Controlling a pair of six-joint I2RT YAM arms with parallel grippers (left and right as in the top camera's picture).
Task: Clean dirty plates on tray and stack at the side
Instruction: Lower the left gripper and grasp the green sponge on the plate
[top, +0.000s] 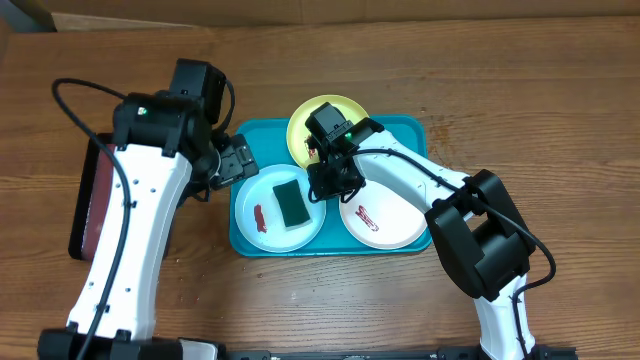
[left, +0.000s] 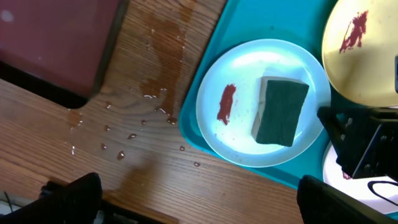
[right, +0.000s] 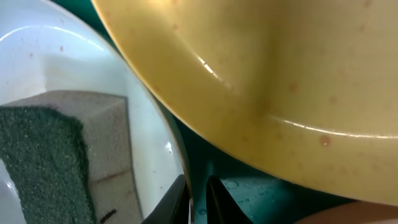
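The wooden table (top: 560, 90) carries the teal tray (top: 410, 130), which holds all three plates together for cleaning; a maroon tray (top: 90, 195) lies at its left. The yellow-green plate (top: 335, 104) and white plate (top: 390, 222) sit unstacked. The light blue plate (top: 268, 195) bears a green-faced sponge (top: 291, 203), parked within reach beside a red-brown smear (left: 226, 102). The right gripper (right: 194, 198) pinches this plate's rim, apparently to steady or lift it. The left gripper (left: 199, 186) hangs spread wide, holding nothing. Water droplets (left: 118, 146) spot the table. No legible writing appears.
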